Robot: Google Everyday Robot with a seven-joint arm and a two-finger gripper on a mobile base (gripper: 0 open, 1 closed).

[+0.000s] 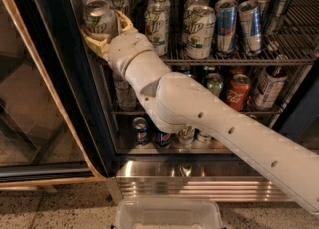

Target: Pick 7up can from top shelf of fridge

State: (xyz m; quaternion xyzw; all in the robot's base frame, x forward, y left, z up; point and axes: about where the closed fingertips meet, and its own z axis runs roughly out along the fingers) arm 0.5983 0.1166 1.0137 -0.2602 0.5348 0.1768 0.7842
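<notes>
My gripper (102, 31) is at the left end of the top shelf (234, 59) of the fridge (75, 73). Its yellow fingers (95, 43) are closed around a 7up can (98, 18), white with a green logo and a silver top, held tilted towards the camera at the shelf's front left. More 7up cans (157, 24) stand upright in rows to its right. My white arm runs from the lower right up to the can and hides part of the lower shelves.
Blue-and-silver Red Bull cans (227, 24) stand on the top shelf at right. Red cola cans (236, 89) and other cans sit on lower racks. The open glass door (35, 98) is at left. A ribbed steel base panel (199, 183) and a clear bin (167, 215) are below.
</notes>
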